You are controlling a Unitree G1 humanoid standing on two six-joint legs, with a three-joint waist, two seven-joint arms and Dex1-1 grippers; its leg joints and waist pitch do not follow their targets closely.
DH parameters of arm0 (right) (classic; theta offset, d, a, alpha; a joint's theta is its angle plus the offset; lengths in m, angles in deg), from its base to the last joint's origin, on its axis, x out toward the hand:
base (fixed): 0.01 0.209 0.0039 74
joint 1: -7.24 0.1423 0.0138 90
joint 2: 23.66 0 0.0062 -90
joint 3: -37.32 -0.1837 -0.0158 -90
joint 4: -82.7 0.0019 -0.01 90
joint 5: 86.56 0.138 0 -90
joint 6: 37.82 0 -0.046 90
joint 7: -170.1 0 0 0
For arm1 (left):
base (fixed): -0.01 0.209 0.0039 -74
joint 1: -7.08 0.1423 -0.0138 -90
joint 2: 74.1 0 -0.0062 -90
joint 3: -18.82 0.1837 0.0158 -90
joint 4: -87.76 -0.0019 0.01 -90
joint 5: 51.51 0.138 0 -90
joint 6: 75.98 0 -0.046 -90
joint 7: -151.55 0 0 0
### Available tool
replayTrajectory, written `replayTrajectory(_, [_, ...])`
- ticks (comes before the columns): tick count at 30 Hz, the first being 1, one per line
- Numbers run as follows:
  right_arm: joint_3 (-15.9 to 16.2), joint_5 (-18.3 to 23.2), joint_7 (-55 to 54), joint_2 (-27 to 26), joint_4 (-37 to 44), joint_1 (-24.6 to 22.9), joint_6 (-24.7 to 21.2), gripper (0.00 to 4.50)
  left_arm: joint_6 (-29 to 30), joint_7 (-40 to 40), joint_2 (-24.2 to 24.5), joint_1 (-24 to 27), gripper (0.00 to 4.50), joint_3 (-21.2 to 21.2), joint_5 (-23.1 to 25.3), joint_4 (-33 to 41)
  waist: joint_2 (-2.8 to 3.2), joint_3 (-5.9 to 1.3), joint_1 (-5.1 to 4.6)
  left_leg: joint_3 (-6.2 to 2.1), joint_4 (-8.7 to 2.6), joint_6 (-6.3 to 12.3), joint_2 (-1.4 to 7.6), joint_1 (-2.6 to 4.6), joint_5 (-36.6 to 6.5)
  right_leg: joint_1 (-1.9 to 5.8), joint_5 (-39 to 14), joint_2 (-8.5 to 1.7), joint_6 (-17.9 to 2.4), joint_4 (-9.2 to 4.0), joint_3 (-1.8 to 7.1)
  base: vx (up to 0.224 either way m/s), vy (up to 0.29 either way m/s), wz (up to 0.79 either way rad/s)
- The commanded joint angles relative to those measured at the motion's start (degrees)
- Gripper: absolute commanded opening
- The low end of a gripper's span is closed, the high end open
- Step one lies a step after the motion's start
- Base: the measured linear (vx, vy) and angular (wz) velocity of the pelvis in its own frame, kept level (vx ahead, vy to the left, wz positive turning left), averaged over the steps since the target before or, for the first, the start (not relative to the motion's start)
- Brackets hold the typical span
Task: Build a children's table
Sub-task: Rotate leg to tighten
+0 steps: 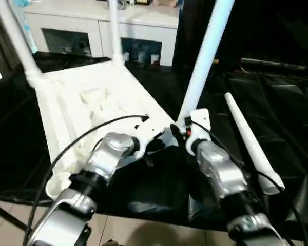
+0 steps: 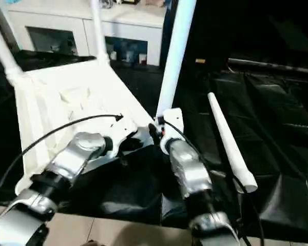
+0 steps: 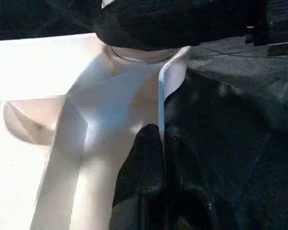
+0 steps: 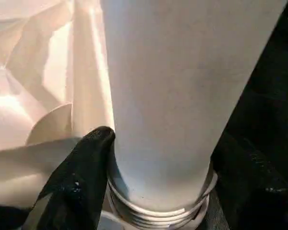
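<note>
The white table top (image 1: 92,102) lies upside down on black cloth. Two legs stand in its far corners, one (image 1: 18,41) at the left and another (image 1: 114,31) at the right. A third leg (image 1: 203,61) rises from the near right corner socket. My right gripper (image 1: 182,130) is shut around its base; one black finger (image 4: 81,177) presses the tube (image 4: 173,96) just above the threaded collar (image 4: 153,211). My left gripper (image 3: 162,132) is shut on the top's thin raised rim (image 3: 170,76) beside that corner. A loose leg (image 1: 251,148) lies on the cloth to the right.
A white cabinet (image 1: 92,25) with glass-front shelves stands behind the work. Black cloth (image 1: 277,102) covers the surface around the table top. Pale floor (image 1: 138,230) shows at the near edge, below my silver forearms.
</note>
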Motion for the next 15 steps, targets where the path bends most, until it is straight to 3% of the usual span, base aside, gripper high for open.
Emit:
replayTrajectory(1, [-0.12, 3.87, 4.11, -2.15, -1.92, -0.42, -0.64, 3.23, -1.94, -0.17, -1.03, -0.64, 0.00, 1.40, -0.19, -0.50, 0.42, -2.82, -0.51, -0.18, -5.35, -4.69, 0.45, 1.88, -23.37, 0.21, -11.41, -1.42, -8.16, -5.73, 0.82, 0.000, 0.000, 0.00])
replayTrajectory(3, [0.14, 4.22, 6.16, -1.18, -0.66, -0.25, -0.41, 3.42, -2.85, -1.23, -0.09, -0.28, 0.00, 1.48, -0.23, -0.04, 0.42, -2.92, -0.47, -0.18, -5.37, -4.21, 0.51, 1.81, -22.28, 0.41, -10.30, -1.44, -8.22, -5.68, 0.81, 0.000, 0.000, 0.00])
replayTrajectory(4, [0.41, 4.18, 6.95, -0.64, 0.01, -0.21, -0.39, 3.47, -3.19, -1.67, 0.31, -0.07, 0.00, 1.47, -0.26, 0.19, 0.14, -3.05, -0.44, -0.15, -5.38, -3.67, 0.55, 1.58, -20.41, 0.73, -8.41, -1.40, -8.35, -5.49, 0.74, 0.000, 0.000, 0.00])
replayTrajectory(6, [1.61, 3.77, 9.34, 1.21, 1.53, -0.16, -1.78, 3.58, -4.00, -2.98, 1.25, 0.44, 0.00, 1.43, -0.56, 0.89, 0.29, -3.03, -0.40, -0.09, -5.39, -3.26, 0.55, 1.50, -18.76, 0.86, -6.95, -1.33, -8.72, -5.47, 0.64, 0.000, 0.000, 0.00])
replayTrajectory(8, [3.00, 3.58, 12.87, 3.65, 3.92, -0.71, -3.03, 3.58, -4.85, -4.68, 2.33, 1.04, 0.00, 1.40, -0.92, 1.85, -0.01, -3.13, -0.18, 0.07, -5.32, -2.80, 0.58, 1.50, -16.46, 1.17, -5.00, -1.33, -9.14, -5.48, 0.64, 0.000, 0.000, 0.00])
replayTrajectory(10, [4.19, 3.65, 16.18, 5.93, 6.25, -1.42, -3.86, 3.58, -4.78, -5.88, 3.21, 1.51, 0.00, 1.27, -1.18, 2.63, 0.07, -3.22, -0.03, 0.27, -5.10, -2.10, 0.61, 1.45, -14.84, 1.25, -2.80, -1.35, -9.44, -5.29, 0.73, 0.000, 0.000, 0.00])
replayTrajectory(11, [6.28, 3.63, 23.18, 10.56, 10.59, -3.05, -4.71, 3.58, -6.53, -8.95, 5.15, 2.48, 0.00, 1.21, -1.68, 3.94, 0.01, -3.25, 0.29, 0.29, -5.00, -1.81, 0.59, 1.52, -13.38, 1.50, -1.28, -1.30, -9.61, -5.28, 0.66, 0.000, 0.000, 0.00])
replayTrajectory(13, [7.76, 3.77, 27.97, 13.71, 13.29, -4.23, -5.07, 3.58, -7.33, -11.52, 6.44, 3.22, 0.00, 1.20, -2.41, 5.00, -0.13, -3.37, 0.64, 0.40, -4.71, -0.55, 0.57, 1.32, -10.99, 1.86, 2.66, -1.21, -9.80, -4.92, 0.67, 0.000, 0.000, 0.00])
replayTrajectory(15, [9.91, 4.39, 34.37, 18.24, 17.06, -6.02, -5.72, 3.58, -9.34, -16.50, 8.72, 4.63, 0.00, 1.57, -3.86, 7.19, 0.15, -3.42, 0.65, 0.39, -4.61, 0.16, 0.56, 1.28, -9.58, 1.81, 5.41, -1.12, -10.29, -4.58, 0.60, 0.000, 0.000, 0.00])
